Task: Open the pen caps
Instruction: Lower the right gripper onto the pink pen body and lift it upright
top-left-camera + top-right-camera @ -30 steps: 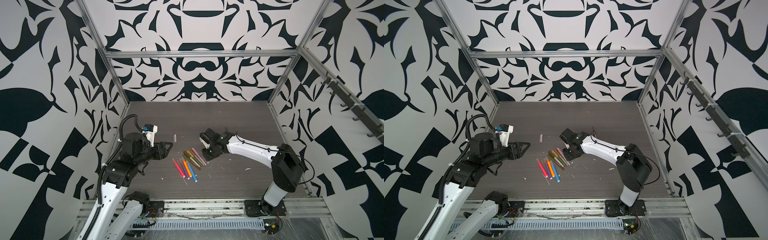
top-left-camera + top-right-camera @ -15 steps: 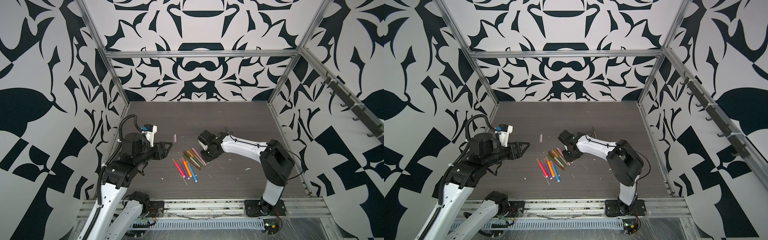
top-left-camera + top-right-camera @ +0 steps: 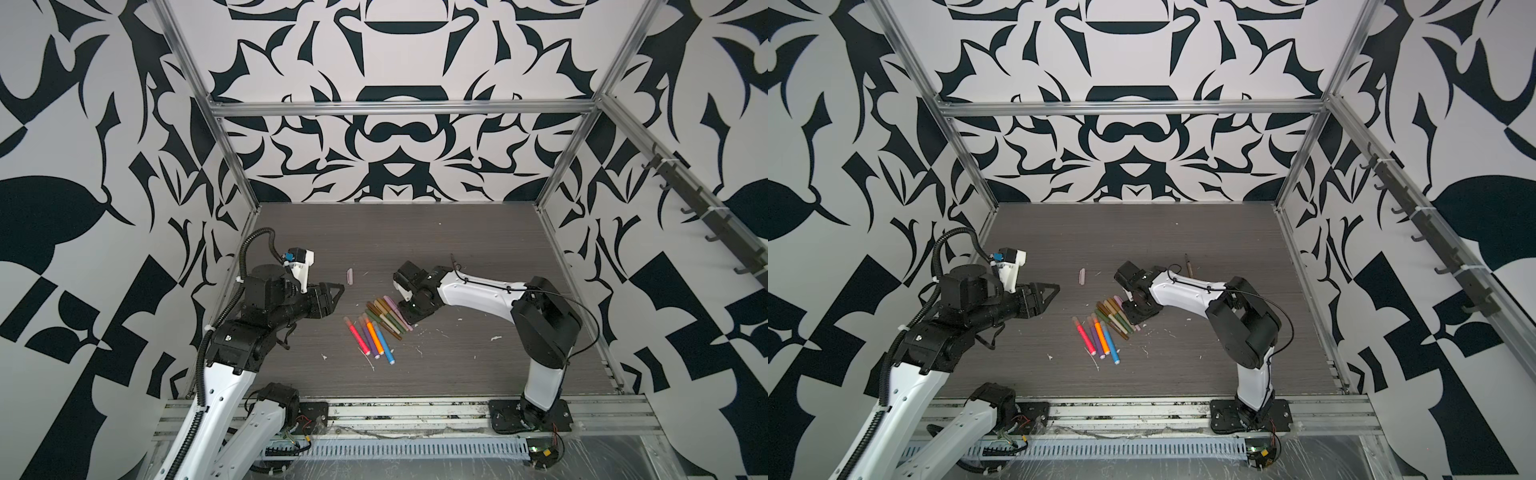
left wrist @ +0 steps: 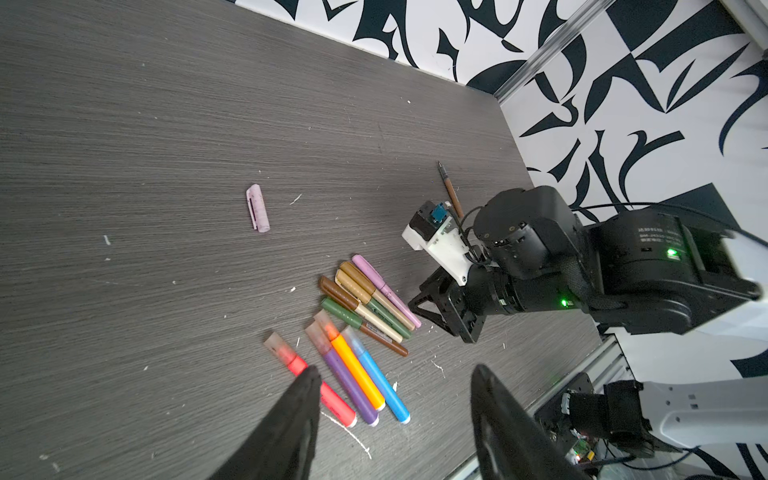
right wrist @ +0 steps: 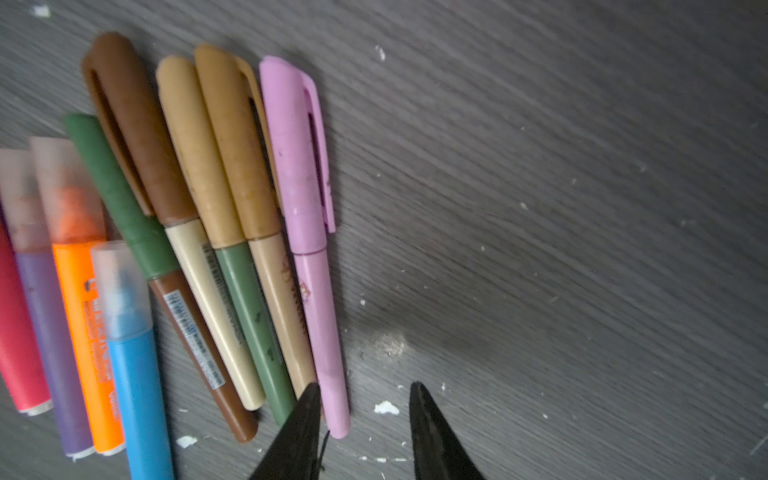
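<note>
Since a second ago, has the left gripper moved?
No. In both top views the left gripper still hovers open at the same spot, just short of the loose lilac cap.

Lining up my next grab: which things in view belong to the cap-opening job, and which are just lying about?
Job: five capped thin pens; four translucent-capped thick markers; loose lilac cap; uncapped brown pen.
Lying about: white scraps; wall hook rail.

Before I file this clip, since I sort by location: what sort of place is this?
Probably a robot test cell, not a home: an aluminium frame holds black-and-white patterned panels, two robot arms are bolted to a front rail, and pens lie on a grey table.
</note>
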You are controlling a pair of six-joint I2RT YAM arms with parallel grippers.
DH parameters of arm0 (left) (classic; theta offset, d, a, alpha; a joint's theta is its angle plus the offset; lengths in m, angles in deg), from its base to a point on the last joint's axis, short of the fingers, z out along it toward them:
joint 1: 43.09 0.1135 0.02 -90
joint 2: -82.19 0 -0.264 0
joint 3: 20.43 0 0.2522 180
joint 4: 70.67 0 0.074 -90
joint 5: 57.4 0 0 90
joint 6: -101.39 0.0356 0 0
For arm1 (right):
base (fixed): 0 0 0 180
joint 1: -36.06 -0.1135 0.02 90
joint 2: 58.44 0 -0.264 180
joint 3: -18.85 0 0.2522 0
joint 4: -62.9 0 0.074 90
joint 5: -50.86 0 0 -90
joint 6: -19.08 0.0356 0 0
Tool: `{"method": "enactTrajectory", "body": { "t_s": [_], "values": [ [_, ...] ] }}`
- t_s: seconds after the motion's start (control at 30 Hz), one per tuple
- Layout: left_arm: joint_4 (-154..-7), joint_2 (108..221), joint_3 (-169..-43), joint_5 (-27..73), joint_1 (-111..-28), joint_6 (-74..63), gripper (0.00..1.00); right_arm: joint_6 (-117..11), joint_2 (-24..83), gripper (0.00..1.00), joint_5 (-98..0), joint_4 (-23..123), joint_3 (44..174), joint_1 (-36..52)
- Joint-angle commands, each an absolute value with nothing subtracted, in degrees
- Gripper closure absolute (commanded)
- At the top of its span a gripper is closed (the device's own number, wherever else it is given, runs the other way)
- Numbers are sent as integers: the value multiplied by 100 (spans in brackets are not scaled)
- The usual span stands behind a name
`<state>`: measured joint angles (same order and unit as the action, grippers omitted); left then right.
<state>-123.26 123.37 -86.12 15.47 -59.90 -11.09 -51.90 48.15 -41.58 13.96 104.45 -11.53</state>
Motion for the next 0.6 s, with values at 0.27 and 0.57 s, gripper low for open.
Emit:
{"method": "enactTrajectory", "body": {
  "t_s": [0.27,0.57],
  "values": [
    [-12392,12267,-8526,1522,-5970,-1111,39,-5049,5020,66,-3909,1458,10369,-1297],
    [-12379,12278,-8517,1502,-5970,-1121,39,-4775,4925,81,-3395,1418,10108,-1298]
  ]
}}
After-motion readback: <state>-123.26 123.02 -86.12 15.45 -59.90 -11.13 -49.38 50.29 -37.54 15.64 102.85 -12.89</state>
